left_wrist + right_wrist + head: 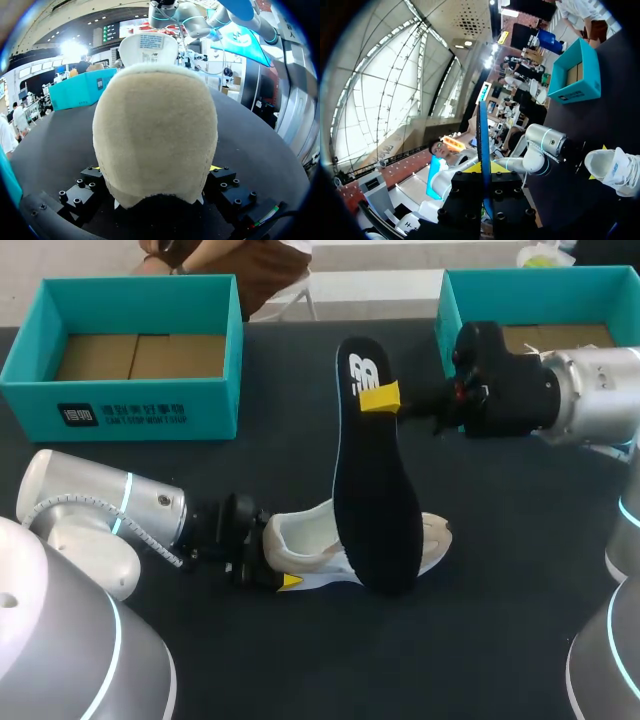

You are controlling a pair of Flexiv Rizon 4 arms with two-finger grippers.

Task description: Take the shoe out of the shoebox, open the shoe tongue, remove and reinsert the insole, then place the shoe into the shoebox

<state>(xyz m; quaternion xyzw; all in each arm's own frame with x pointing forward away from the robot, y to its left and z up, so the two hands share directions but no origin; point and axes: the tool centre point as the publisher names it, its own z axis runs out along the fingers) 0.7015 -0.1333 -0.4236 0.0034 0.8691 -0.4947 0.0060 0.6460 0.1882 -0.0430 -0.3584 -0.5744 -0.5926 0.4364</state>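
Dark matte tabletop [520, 590] carries the whole scene. On it lies the white shoe [300, 535], its long axis running across the table. The heel is in the left gripper [156, 168] and the toe points straight away from it, toward the right arm's side.

Over the shoe's middle the insole [375, 490] stands steeply, its long axis crossing the shoe's. The broad forefoot end is down by the shoe and the narrow heel end is up at the right gripper [485, 169]. Whether that lower end touches the shoe cannot be told.

The right gripper is almost closed, with one yellow tip pressed on each face of the thin insole near its heel end. The insole runs out edge-on ahead of the fingers. The left gripper stands wide, its yellow tips just showing against both sides of the heel it clamps.

Seen from the left wrist, the heel is a rounded dome of cream, napped, suede-like material, with the white tongue rising beyond it. The insole is flat, dark and matte, with a white mark at its heel end and a blue rim.

An open teal cardboard shoebox [150, 410] with a brown floor sits well beyond the left gripper. A second shoebox [480, 285], also teal, stands just behind the right gripper.
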